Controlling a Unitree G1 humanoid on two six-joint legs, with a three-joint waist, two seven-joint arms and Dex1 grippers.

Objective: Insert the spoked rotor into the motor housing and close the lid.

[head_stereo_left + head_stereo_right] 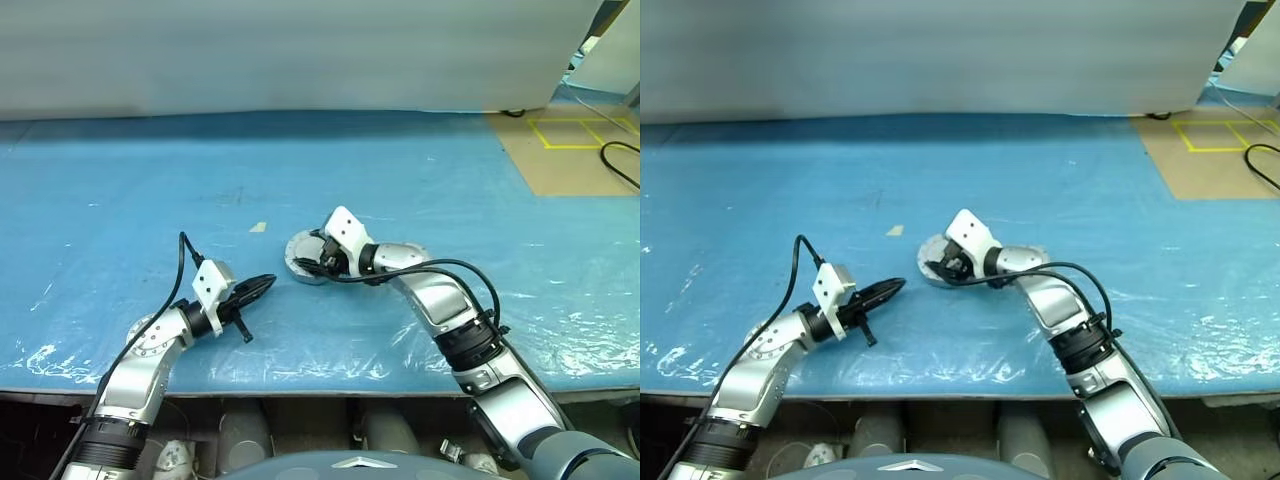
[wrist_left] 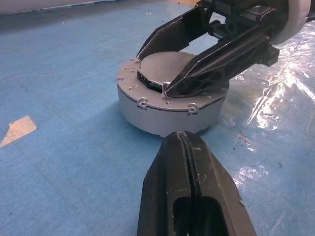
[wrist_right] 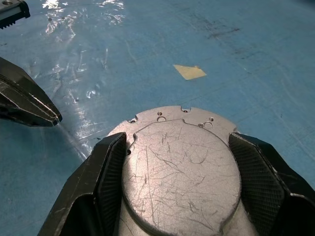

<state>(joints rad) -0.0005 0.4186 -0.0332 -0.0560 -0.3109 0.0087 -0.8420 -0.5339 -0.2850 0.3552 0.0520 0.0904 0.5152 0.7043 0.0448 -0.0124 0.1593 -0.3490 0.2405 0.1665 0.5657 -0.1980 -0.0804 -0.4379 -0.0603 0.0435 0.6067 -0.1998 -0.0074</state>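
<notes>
1. So the motor housing [image 2: 165, 110] is sitting flat on the blue surface [image 1: 150, 180], roughly dead centre of the head view, with the lid [image 3: 182, 172] lying closed on top, its scratched plain grey face showing.
2. The right pincer [image 3: 179, 182] is reaching in from about 4 o'clock, with its two black fingers [image 3: 106, 172] spread wide and straddling the lid, one on each side. Can't tell if they're actually pressing on it.
3. The left pincer [image 1: 262, 285] is hovering at around 8 o'clock of the housing, near it but apart, pointing at it, with its jaws pressed together and gripping nothing.
4. Nothing is sitting between the left tip and the housing wall.
5. A small tan scrap of tape [image 1: 259, 227] is lying on the surface at about 10 o'clock of the housing, well clear of both arms.
6. The surface is wearing a blue cover that's looking shiny and wrinkled along the near edge [image 1: 560, 330].
7. Way off at 2 o'clock, brown floor [image 1: 560, 165] is showing with yellow tape lines [image 1: 570, 133] and a black cable [image 1: 622, 165]. A pale grey wall [image 1: 300, 50] is running along the back.
</notes>
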